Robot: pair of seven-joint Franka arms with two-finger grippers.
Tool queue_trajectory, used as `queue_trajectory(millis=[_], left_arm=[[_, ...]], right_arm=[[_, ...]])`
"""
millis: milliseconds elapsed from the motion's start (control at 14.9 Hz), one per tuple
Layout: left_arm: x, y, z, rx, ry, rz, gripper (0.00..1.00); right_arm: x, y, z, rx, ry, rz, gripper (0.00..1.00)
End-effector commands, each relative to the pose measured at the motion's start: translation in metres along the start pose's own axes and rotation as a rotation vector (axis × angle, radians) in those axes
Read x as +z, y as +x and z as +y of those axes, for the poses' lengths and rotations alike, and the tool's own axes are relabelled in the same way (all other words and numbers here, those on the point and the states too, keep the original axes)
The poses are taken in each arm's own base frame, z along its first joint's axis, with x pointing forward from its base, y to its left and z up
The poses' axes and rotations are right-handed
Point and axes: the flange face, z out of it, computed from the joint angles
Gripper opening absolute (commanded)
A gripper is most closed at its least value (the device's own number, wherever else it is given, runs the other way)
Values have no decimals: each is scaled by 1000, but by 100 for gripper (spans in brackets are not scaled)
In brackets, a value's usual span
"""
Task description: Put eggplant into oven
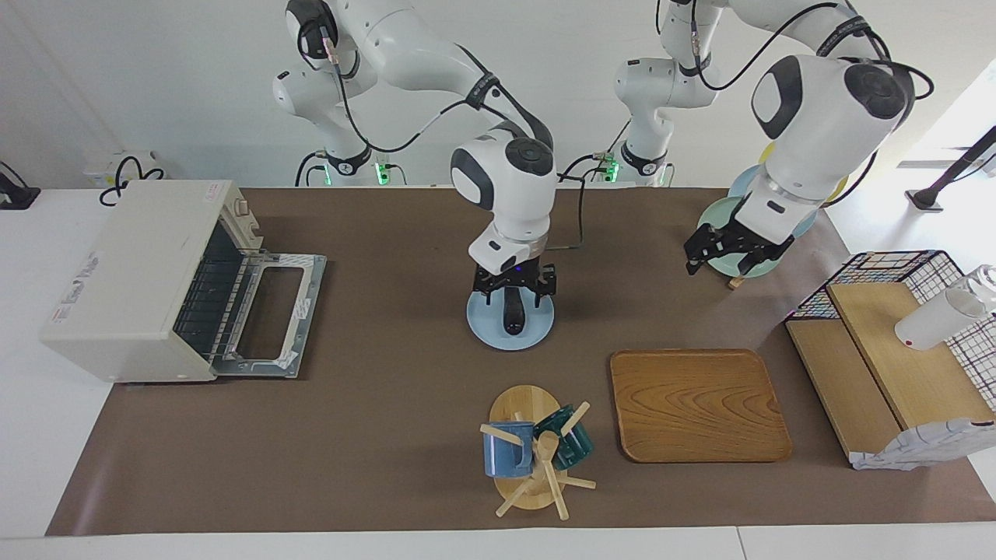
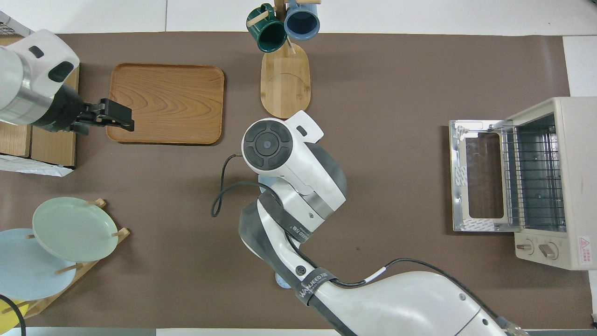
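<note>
1. The eggplant (image 1: 511, 315) lies on the light blue plate (image 1: 537, 330) at the middle of the table, its length running toward and away from the robots.
2. Right gripper (image 1: 513, 289) is directly over that plate, pointing straight down, fingers spread wide on either side of the eggplant; whether they touch it cannot be told.
3. In the overhead view the right arm's wrist covers the plate almost entirely, so the eggplant is hidden there.
4. The oven (image 1: 132, 280) stands well apart from the plate, toward the right arm's end of the table, with its door (image 1: 272, 315) dropped flat and the wire rack (image 2: 534, 177) showing inside.
5. Left gripper (image 1: 727, 250) hangs in the air off toward the left arm's end, fingers wide and holding nothing, in front of the green plate (image 2: 74, 228) on its rack.
6. The wooden tray (image 1: 696, 404) lies farther from the robots than the plate, and so does the mug stand (image 1: 533, 451).
</note>
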Motion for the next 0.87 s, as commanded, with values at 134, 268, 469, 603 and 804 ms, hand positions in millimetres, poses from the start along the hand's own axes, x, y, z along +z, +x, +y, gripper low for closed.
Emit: queue_trajectory(millis=[134, 268, 469, 603, 804], left_arm=[[-23, -37, 3, 32, 64, -50, 100], [-22, -39, 5, 36, 66, -52, 100], [-23, -44, 6, 39, 67, -63, 100], [-22, -49, 6, 38, 68, -70, 100], [-9, -59, 2, 38, 69, -80, 100]], right_arm=[[49, -38, -60, -51, -19, 24, 100], [65, -45, -67, -89, -44, 48, 100], [75, -46, -71, -96, -37, 66, 87], [77, -46, -68, -109, -68, 63, 57], [78, -50, -63, -118, -121, 38, 0]])
